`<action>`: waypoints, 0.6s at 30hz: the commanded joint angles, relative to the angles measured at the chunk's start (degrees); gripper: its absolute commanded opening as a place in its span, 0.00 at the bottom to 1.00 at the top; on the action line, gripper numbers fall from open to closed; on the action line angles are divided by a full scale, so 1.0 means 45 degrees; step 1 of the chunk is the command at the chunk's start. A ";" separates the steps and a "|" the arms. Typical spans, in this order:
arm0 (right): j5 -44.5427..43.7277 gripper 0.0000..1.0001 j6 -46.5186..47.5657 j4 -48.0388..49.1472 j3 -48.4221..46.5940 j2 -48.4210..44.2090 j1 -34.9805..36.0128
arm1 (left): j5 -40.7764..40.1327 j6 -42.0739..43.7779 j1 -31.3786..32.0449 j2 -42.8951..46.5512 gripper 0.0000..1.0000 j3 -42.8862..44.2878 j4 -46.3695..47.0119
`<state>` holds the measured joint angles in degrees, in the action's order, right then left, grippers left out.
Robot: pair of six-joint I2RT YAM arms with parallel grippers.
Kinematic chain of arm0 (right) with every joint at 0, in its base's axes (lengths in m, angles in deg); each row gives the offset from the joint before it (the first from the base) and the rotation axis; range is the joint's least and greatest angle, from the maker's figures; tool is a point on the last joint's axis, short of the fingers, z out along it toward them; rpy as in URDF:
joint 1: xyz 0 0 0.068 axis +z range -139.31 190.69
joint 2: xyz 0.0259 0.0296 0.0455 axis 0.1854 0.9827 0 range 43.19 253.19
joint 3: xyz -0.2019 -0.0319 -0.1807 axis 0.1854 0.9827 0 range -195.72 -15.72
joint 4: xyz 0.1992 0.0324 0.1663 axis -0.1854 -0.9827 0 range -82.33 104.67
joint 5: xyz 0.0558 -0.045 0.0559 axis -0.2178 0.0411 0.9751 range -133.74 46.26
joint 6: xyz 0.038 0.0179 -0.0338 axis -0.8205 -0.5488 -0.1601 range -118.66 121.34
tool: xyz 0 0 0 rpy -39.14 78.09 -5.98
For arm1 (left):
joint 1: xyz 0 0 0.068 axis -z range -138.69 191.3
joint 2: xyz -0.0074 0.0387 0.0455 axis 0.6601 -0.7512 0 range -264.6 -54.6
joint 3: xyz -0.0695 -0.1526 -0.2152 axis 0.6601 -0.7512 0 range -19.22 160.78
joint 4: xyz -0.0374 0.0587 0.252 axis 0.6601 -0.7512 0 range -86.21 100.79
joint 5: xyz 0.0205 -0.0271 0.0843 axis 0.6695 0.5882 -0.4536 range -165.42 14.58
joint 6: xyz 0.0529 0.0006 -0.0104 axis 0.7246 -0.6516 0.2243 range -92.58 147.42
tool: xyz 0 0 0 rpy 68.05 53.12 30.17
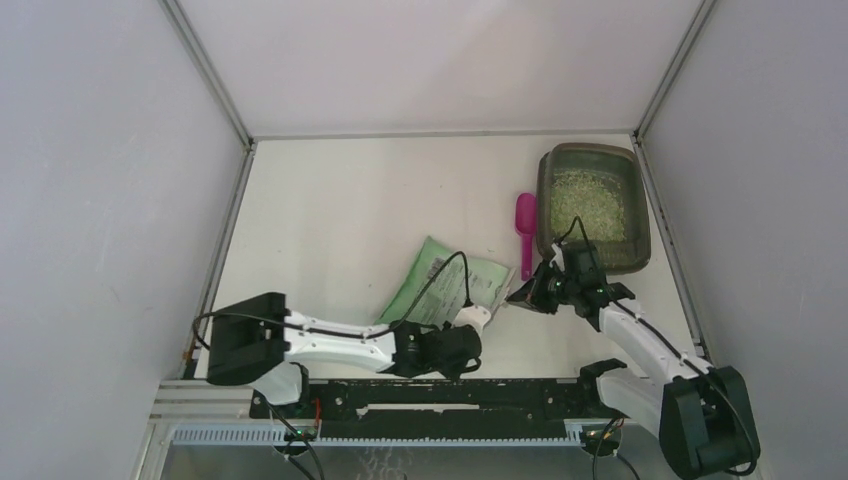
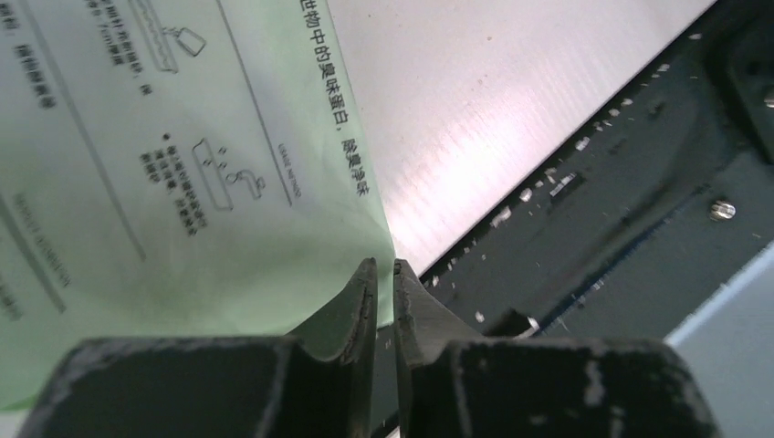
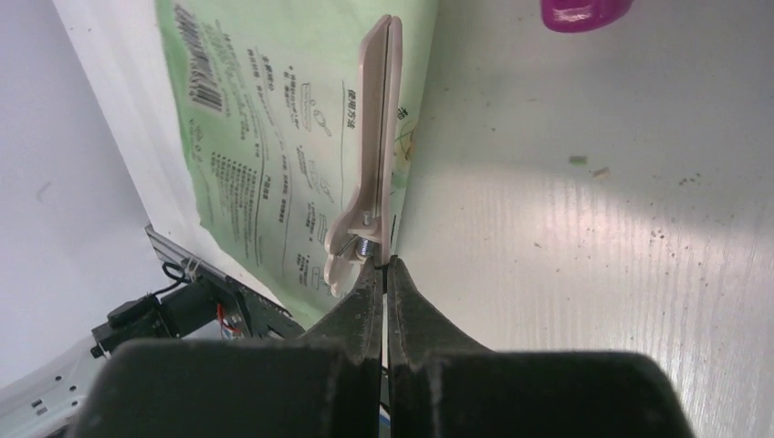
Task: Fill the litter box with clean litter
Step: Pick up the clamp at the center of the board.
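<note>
**Now: both claws at the bag, litter in the box**

Your left claw (image 2: 384, 270) is just opening at the green bag (image 2: 173, 173). Your left wrist view shows the two fingers almost together, with the bag's near corner running down into the slit between them. From above, the bag lies flat on the table (image 1: 330, 215), near the middle and slanted, with the left arm stretched out low along the near edge to reach it.

Your right claw (image 3: 384, 266) is clenched tight, its jaws pressed together. The tips sit right at the hinge end of the beige clip (image 3: 376, 137), which runs along the bag's edge. You cannot tell from these views whether they nip the clip, the bag's edge or nothing.

Your box (image 1: 642, 215) stands at the far right corner of the table, well apart from the bag. The litter (image 1: 585, 205) lies inside it as a pale, grainy layer. The magenta scoop (image 1: 525, 228) lies just beside the box's left wall, on the table, between box and bag. A few stray grains (image 3: 584, 164) dot the table near your right claw.
</note>
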<state>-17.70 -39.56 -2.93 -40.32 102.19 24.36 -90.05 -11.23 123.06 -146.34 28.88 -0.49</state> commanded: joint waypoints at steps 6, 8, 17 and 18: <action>0.1332 0.00 0.0952 -0.1478 -0.1964 -0.2303 -0.0283 | 0.0043 0.0785 -0.0730 0.4819 0.24 0.0612 -0.2680; 0.2141 0.00 0.0950 -0.1426 -0.2129 -0.2780 -0.0302 | 0.0423 0.0926 -0.1299 0.5780 0.28 0.0308 -0.2536; 0.6525 0.00 0.0268 0.0140 -0.2174 -0.4646 -0.0219 | 0.5800 0.0194 -0.4151 0.9821 0.57 -0.2784 0.2306; 0.6853 0.00 0.0072 0.0414 -0.2180 -0.4851 -0.0134 | 0.6244 0.0031 -0.4248 0.9931 0.64 -0.2964 0.2933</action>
<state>2.02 -37.29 -7.37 -48.07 83.33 23.16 -75.34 -8.83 105.95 -104.75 19.52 -0.58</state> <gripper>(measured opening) 0.007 0.554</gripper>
